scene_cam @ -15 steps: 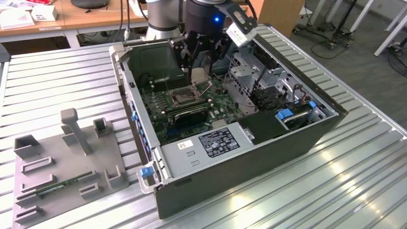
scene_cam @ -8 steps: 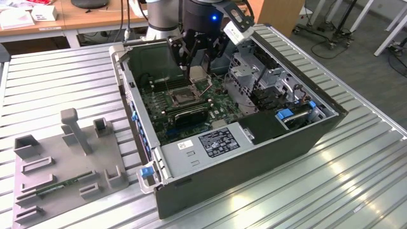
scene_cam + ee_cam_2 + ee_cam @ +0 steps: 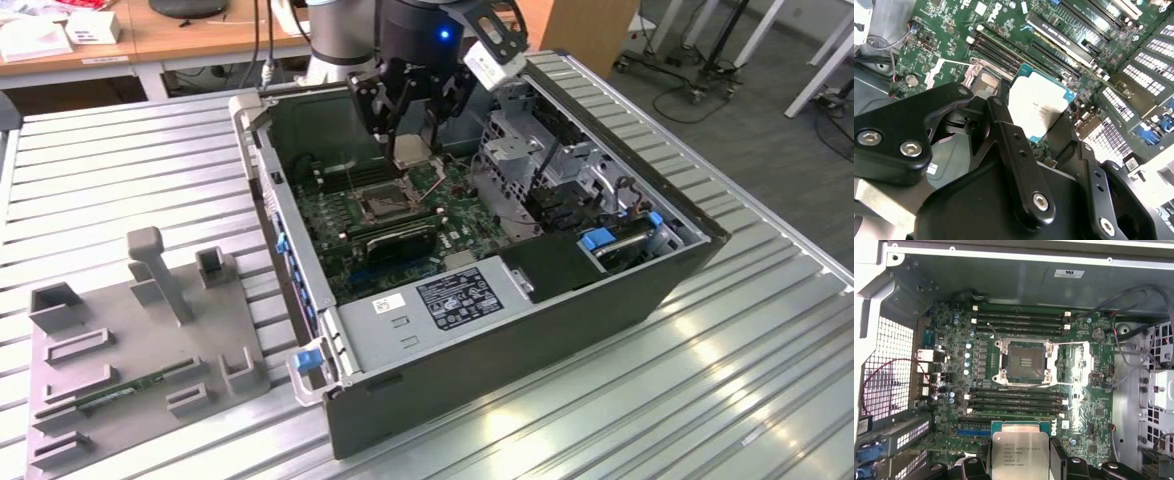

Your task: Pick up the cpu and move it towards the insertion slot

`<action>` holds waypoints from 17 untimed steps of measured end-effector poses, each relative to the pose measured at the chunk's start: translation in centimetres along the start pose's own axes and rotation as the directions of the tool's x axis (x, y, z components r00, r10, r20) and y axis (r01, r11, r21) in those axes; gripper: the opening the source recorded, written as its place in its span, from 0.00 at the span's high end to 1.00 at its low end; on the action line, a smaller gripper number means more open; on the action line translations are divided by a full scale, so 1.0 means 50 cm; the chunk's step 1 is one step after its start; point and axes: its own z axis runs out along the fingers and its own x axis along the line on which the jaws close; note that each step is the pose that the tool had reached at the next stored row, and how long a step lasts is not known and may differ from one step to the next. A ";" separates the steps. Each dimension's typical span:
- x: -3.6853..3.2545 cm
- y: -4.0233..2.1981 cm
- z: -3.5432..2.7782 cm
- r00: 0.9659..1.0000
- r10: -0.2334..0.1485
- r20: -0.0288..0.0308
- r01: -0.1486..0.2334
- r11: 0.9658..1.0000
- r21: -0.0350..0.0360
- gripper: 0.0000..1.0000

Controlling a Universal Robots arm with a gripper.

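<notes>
My gripper (image 3: 411, 140) is shut on the cpu (image 3: 411, 151), a flat square chip with a silvery top, and hangs inside the open computer case (image 3: 574, 290). The black fingers (image 3: 1057, 456) clamp two opposite edges of the cpu (image 3: 1020, 450). The insertion slot (image 3: 1025, 361), a dark square socket in a silver frame, lies uncovered on the green motherboard, a short way ahead of the held chip. In the second wrist view the cpu (image 3: 1039, 102) floats above the board with the insertion slot (image 3: 985, 80) just beyond it. In the exterior view the insertion slot (image 3: 387, 200) sits below the gripper.
Long black memory slots (image 3: 1019, 322) flank the socket on two sides. A metal drive cage (image 3: 534, 150) and cables stand at the case's right in the exterior view, and a power supply (image 3: 447, 300) at its near end. A grey fixture tray (image 3: 134, 350) holds a green memory stick (image 3: 118, 395).
</notes>
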 end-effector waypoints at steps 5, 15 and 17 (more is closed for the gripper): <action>0.000 0.008 0.002 1.000 0.000 0.000 0.000 1.000 -0.003 0.45; -0.001 0.025 0.005 1.000 0.000 0.000 0.000 1.000 -0.007 0.45; -0.001 0.029 0.006 1.000 0.000 0.000 0.000 1.000 -0.008 0.45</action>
